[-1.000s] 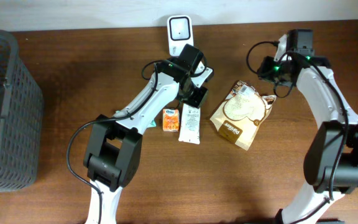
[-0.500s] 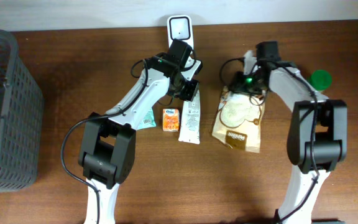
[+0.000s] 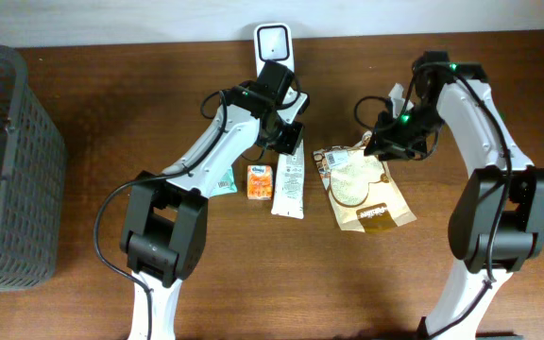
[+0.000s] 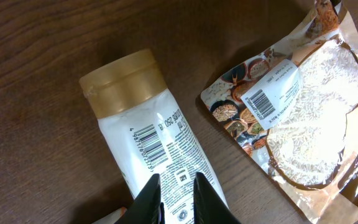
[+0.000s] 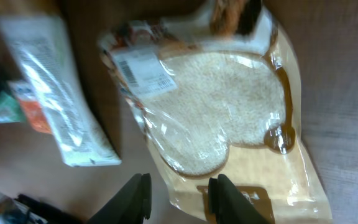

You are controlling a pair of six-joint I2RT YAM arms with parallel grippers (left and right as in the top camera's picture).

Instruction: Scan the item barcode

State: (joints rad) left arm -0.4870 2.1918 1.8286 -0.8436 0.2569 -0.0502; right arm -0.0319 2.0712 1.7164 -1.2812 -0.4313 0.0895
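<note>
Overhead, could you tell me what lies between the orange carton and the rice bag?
A white tube, beside the carton; the overhead view shows it.

white tube [image 4: 160, 155], gold cap [image 4: 120, 86], brown table [image 4: 36, 43]

Your left arm [image 3: 220, 156] and right arm [image 3: 484, 113] wear white shells over black joints. Black cables [image 3: 105, 231] loop beside them. A green light [image 3: 404, 119] glows near the right wrist. The left end effector [image 4: 176, 180] has dark fingers.
</note>
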